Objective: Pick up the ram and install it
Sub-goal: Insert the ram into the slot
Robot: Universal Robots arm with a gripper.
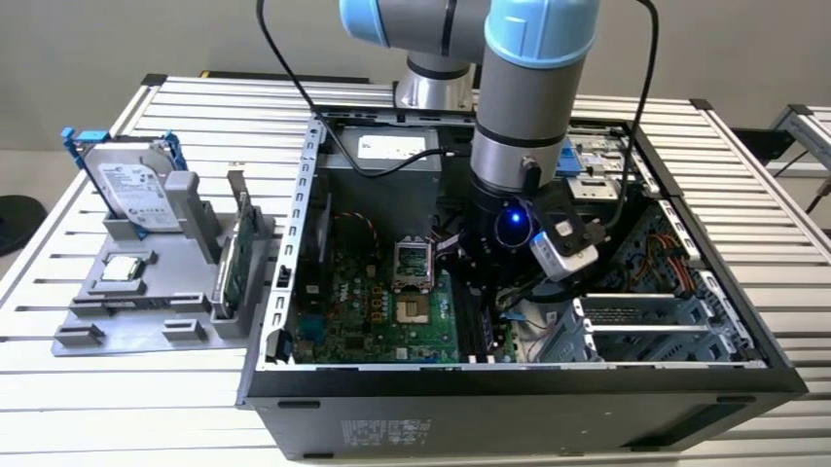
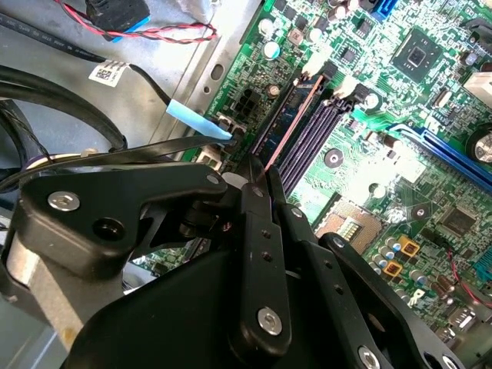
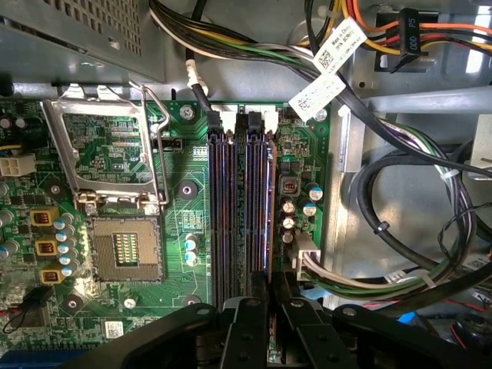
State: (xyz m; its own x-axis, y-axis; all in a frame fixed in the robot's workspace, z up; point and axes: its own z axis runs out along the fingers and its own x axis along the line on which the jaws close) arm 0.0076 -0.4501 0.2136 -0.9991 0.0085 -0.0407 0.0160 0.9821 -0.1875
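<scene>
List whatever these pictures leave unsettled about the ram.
- Near end of the ram: covered by the gripper in both wrist views.
- Contact edge and seating depth: the stick is seen edge-on over the memory slots in the first wrist view, so whether it is fully pressed in cannot be told.
- Near-end slot latches: under the gripper body in the first wrist view.
- Exterior view: the arm blocks the far part of the slot area.

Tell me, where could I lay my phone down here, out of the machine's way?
On the bare slatted table in front of the grey parts stand, or on its strip at the exterior view's right of the computer case. Inside the case it is crowded: the gripper sits over the ram at the memory slots, beside bundled cables.
</scene>
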